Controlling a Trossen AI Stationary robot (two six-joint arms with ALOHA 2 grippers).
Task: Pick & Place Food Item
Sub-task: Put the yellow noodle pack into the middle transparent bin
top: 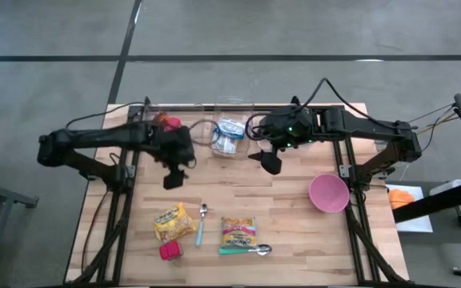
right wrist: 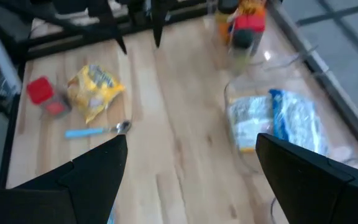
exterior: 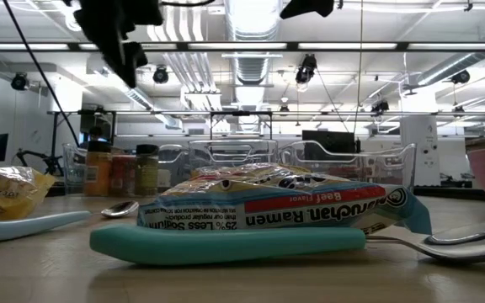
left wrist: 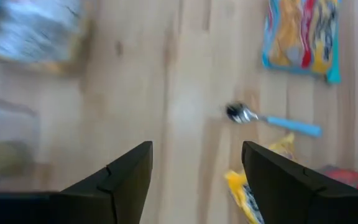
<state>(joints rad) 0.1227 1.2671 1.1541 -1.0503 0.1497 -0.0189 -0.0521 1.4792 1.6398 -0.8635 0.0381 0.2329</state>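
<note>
Currently you are hovering two parted, empty grippers, left gripper (top: 174, 178) and right gripper (top: 269, 162), above two ramen packets (top: 238, 233), two spoons (top: 201, 225), one pink bowl (top: 329, 194).

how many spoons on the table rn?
2. One blue-handled spoon lies between the yellow packet and the ramen packet. The teal-handled spoon lies along the ramen packet's front edge. More could be hidden under the arms.
</note>
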